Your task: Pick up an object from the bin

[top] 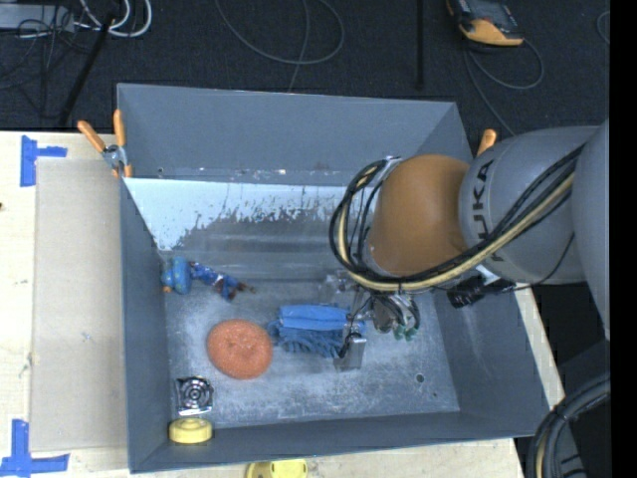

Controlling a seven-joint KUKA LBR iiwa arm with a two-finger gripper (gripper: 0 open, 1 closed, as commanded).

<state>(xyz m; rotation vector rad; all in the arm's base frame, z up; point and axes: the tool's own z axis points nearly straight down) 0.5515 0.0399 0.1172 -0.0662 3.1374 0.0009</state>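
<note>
My gripper (349, 351) is low in the bin, right of centre, under the arm's orange cover. It is at the right end of a blue brush-like thing (307, 329) that lies flat on the bin floor, and touches or overlaps that end. Just left of the blue thing lies a round orange disc (239, 349). I see nothing lifted off the floor.
A small blue toy figure (189, 276) lies toward the left wall. In the front left corner sits a silver and yellow round item (192, 407). The arm and its cables cover the bin's right part.
</note>
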